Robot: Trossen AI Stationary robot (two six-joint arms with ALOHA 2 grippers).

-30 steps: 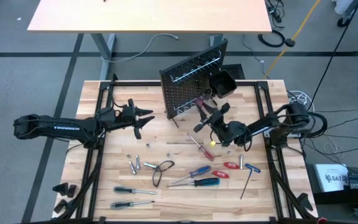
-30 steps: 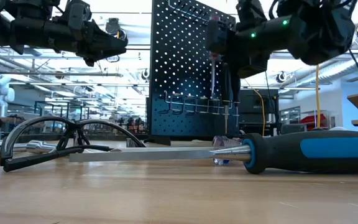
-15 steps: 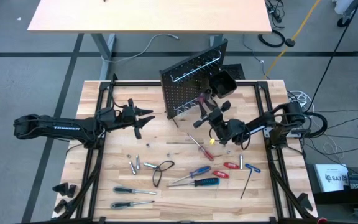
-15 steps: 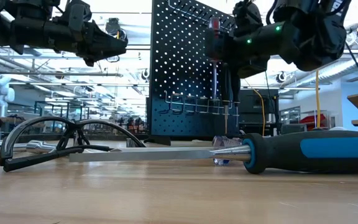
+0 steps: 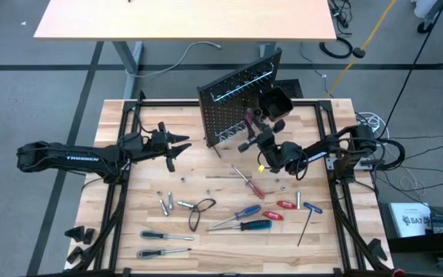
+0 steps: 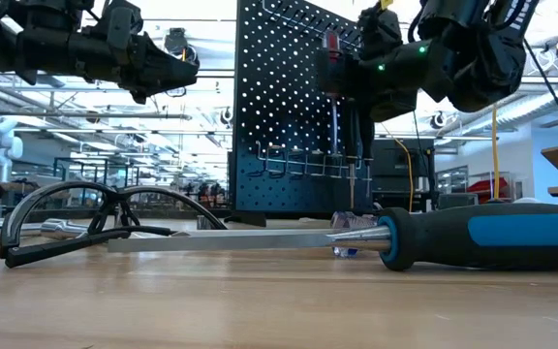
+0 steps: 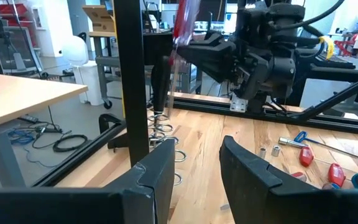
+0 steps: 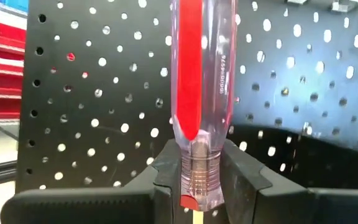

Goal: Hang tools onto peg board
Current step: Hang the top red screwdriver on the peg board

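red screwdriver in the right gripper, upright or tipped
Upright: the red screwdriver hangs shaft-down in the right gripper, before the peg board.

A tan desk [image 5: 183, 19] stands beyond the worktable [image 5: 148, 161].

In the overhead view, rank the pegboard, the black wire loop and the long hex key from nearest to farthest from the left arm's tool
From the left tool, over the table's left half:
1. Pegboard, beside it, toward the table's back.
2. Black wire loop, on the table toward the front.
3. Long hex key, far across near the front right.
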